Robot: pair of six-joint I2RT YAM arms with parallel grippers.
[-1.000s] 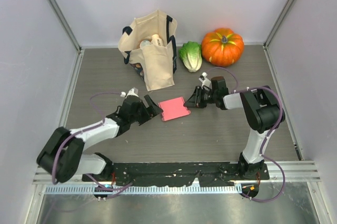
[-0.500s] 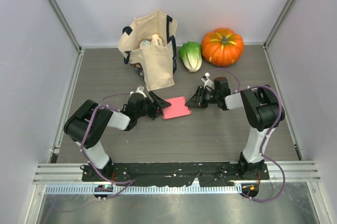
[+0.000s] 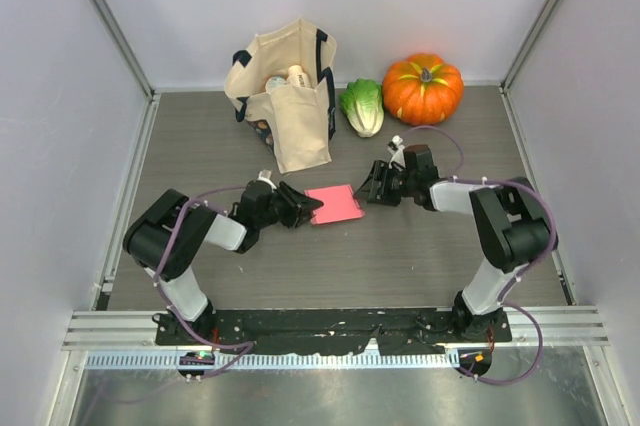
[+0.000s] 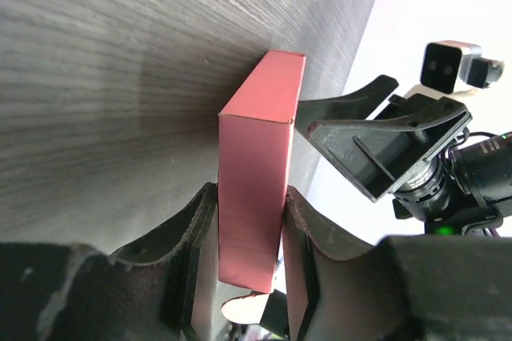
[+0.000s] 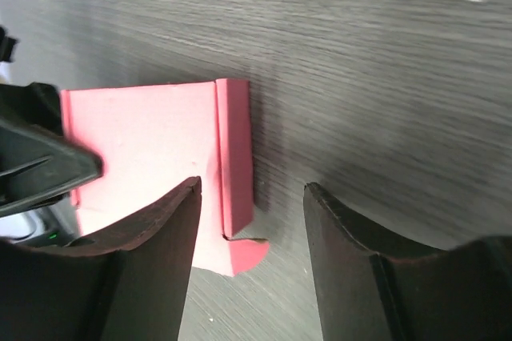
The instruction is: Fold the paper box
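The left hand [image 4: 250,197] now clamps the slim pink card box [image 4: 264,117]; the right hand [image 5: 252,189] has just spread open off it; the hold passes leftward

left end effector [image 3: 310,209], right end effector [image 3: 368,187] flanking paper box [image 3: 336,205], bag [image 3: 292,121] behind, near tabletop [image 3: 350,266] open

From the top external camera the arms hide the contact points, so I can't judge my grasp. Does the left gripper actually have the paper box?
Observer: Yes. In the left wrist view, the left gripper has one finger pressed against each of two opposite sides of the paper box.
Operator: Is the right gripper on it too?
Observer: No. In the right wrist view, the right gripper is open, with its fingers standing apart above the folded edge of the box and not closed on it.
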